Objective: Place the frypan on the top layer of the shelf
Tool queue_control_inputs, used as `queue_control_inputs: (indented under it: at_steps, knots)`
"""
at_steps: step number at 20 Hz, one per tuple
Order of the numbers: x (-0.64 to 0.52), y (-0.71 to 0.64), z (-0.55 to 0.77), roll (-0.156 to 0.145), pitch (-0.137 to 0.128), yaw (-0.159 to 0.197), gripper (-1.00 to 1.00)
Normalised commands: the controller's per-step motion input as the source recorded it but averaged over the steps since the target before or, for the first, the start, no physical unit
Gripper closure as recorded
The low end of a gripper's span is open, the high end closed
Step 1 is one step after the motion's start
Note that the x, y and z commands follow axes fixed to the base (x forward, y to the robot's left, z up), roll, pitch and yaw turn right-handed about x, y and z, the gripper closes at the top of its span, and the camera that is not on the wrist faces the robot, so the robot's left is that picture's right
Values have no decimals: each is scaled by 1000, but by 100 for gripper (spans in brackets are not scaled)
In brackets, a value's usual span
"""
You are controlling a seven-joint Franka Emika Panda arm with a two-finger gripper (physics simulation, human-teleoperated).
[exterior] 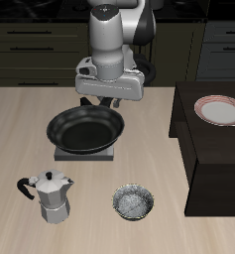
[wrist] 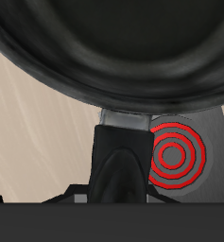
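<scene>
Light wood makes up the tabletop (exterior: 30,129), the widest surface in the exterior view, with dark drawer cabinets (exterior: 35,50) running along behind it. On it, at one side, stands the shelf (exterior: 213,164), a large dark brown-black blocky unit with a flat top; a white plate with a red rim (exterior: 219,110) lies on that top, toward its back end.

Next in size comes the Franka arm (exterior: 111,40), grey and white, reaching down over the middle of the table. Its gripper (exterior: 101,102) sits right at the back rim of the frypan (exterior: 84,129), where the handle is. The dark fingers show below the gripper in the exterior view and at the bottom edge of the wrist view, clamped on the handle.

That round black pan sits over the grey square burner plate (exterior: 84,155), well apart from the shelf and not on its top layer. In the wrist view the pan's dark curved inside (wrist: 113,47) fills most of the frame, and the burner plate's red rings (wrist: 175,151) show beneath it.

Nearer the table's front edge stand a silvery moka pot (exterior: 54,196) with a black handle, and beside it a small silvery bowl (exterior: 133,203).
</scene>
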Motion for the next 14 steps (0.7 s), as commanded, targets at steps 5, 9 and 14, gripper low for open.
queue_control_inputs:
  at_steps: [5,9,14]
  knots:
    - [80,20,81,37,6,133,100]
    - [65,48,25,-2,-7,109,100]
    - [169,-17,80,29,3,110,100]
